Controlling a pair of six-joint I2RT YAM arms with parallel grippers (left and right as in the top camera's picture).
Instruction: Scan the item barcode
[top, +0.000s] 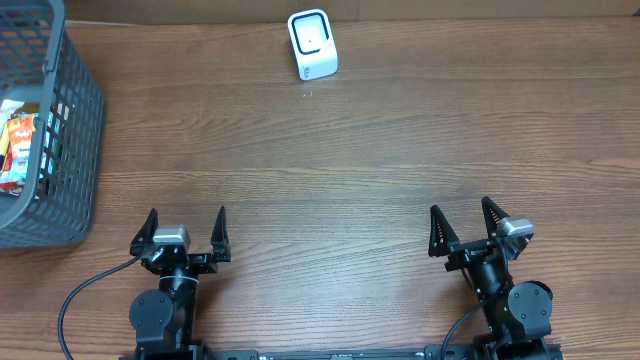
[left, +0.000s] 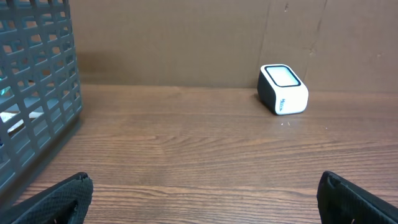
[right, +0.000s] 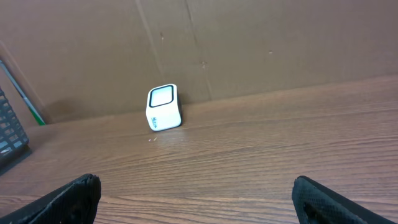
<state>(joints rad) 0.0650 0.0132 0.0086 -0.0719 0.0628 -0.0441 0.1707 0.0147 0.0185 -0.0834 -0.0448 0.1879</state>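
Two grippers, mine: left (top: 186, 212) and right (top: 461, 206), both wide open, holding nothing. Items (top: 20, 150): in basket (top: 78, 120), far left, untouched. Scanner (top: 312, 44): far edge, well apart. Done: nothing. Remaining: pick, present barcode, scan.

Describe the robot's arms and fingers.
The left arm and right arm are black with round joint housings. Each ends in two black, pointed fingers and carries a small silver-grey camera block at the wrist. A black cable loops from the left arm's base.
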